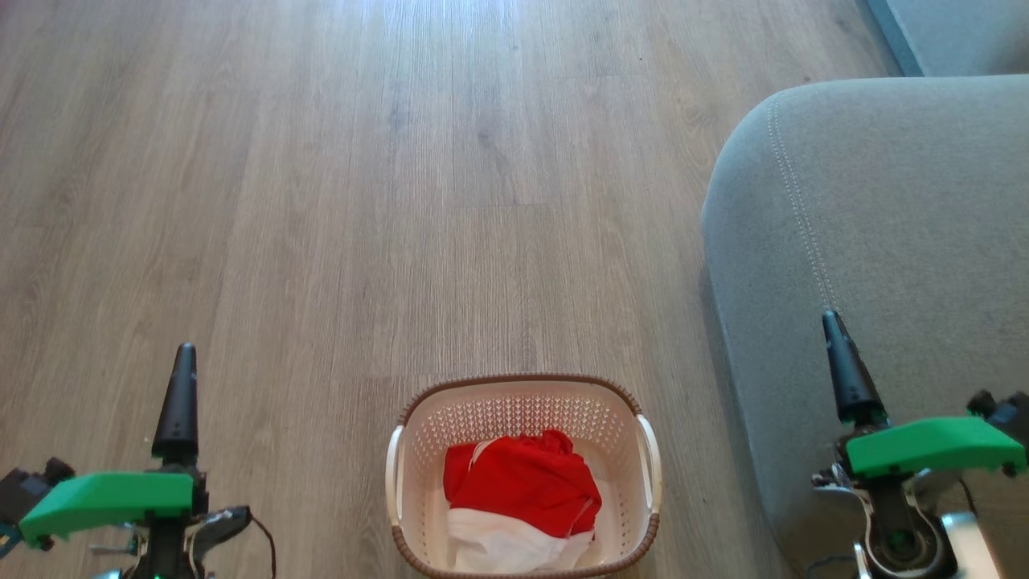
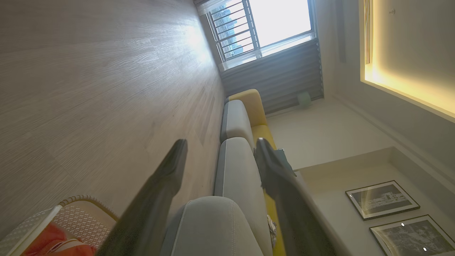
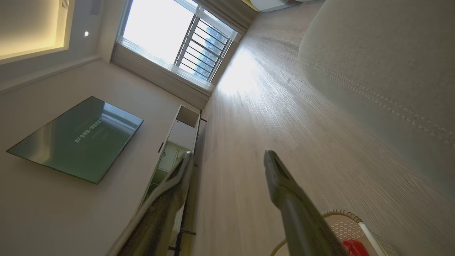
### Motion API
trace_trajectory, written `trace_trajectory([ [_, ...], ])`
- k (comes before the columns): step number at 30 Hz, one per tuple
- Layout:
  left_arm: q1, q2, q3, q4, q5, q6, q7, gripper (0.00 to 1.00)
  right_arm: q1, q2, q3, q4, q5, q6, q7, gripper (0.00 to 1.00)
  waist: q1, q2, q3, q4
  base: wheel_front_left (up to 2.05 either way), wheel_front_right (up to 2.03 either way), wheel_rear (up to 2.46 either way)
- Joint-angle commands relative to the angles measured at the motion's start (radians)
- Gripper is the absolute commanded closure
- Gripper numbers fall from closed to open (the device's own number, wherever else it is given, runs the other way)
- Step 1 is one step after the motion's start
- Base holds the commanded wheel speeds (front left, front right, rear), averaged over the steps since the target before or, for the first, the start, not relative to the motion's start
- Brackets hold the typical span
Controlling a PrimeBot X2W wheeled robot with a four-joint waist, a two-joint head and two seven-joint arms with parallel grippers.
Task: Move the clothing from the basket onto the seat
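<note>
The clothes (image 1: 521,481) lie heaped inside the basket (image 1: 526,406), a bright red bundle on top with a white part showing at the near edge and a thin white trim along one fold. The heap sits toward the near side of the basket and leaves the perforated far wall bare. The basket stands on the wood floor (image 1: 362,177) at the bottom middle of the head view, its brown rim and two white side handles in plain sight. Just to its right is the rounded corner of the grey-green sofa (image 1: 884,209), with a pale double seam running down it; a narrow strip of floor separates the two. No clothes are on the sofa. The left claw (image 2: 221,141) hangs over bare floor to the left of the basket, its two dark fingers spread apart and holding nothing. The right claw (image 3: 229,153) is in front of the sofa's near end, also spread wide and empty. Neither touches the basket or the clothes. Farther off are a barred window (image 2: 266,28), a wall screen (image 3: 76,138) and framed pictures (image 2: 382,200).
</note>
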Motion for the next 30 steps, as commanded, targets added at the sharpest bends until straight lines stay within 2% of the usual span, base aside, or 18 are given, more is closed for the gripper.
trace_trajectory([
  [1,-0.055,0.008,0.016,-0.043,0.017,0.000,-0.009,0.00,-0.062,-0.008,0.010,-0.047,-0.023,0.000,-0.009,0.00,0.0000,0.0000,0.000,0.000,0.00,0.00,0.00],
  [14,-0.053,0.010,-0.083,-0.190,0.267,0.112,-0.047,0.00,-0.079,-0.009,0.070,-0.109,-0.272,0.000,-0.048,0.00,0.0000,0.0000,0.001,0.004,0.00,0.00,0.00],
  [22,-0.050,0.010,-0.164,-0.236,0.422,0.143,-0.067,0.00,-0.084,-0.010,0.102,-0.132,-0.391,0.000,-0.068,0.00,0.0000,0.0000,-0.001,0.000,0.00,0.00,0.00],
  [30,-0.055,0.017,-0.248,-0.265,0.599,0.207,-0.091,0.00,-0.080,-0.011,0.129,-0.134,-0.493,0.000,-0.092,0.00,0.0000,0.0000,-0.004,-0.007,0.00,0.00,0.00],
])
